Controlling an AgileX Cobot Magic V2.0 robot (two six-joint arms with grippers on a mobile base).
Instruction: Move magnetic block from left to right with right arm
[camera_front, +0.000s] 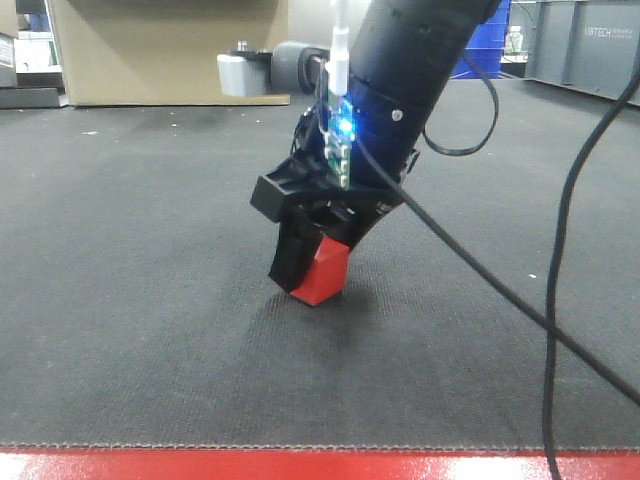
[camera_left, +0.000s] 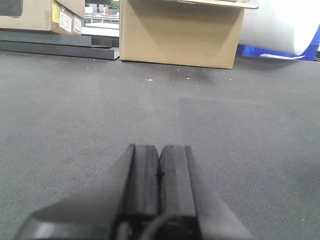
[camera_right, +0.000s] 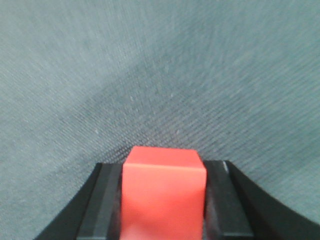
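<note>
The magnetic block (camera_front: 324, 274), a small red cube, is clamped between the black fingers of my right gripper (camera_front: 310, 280) in the front view. It hangs tilted, with its lower corner at or just above the dark mat (camera_front: 150, 330); I cannot tell whether it touches. In the right wrist view the block (camera_right: 164, 195) fills the gap between the two pads of the right gripper (camera_right: 163, 170), and both pads press its sides. My left gripper (camera_left: 159, 150) hovers well above bare mat with its pads pressed together and nothing between them.
A cardboard box (camera_front: 165, 50) stands at the back left, also seen as the box (camera_left: 180, 32) ahead of the left gripper. Black cables (camera_front: 560, 300) hang at the right. A red strip (camera_front: 300, 466) borders the mat's near edge. Black boards (camera_left: 55, 47) lie far left.
</note>
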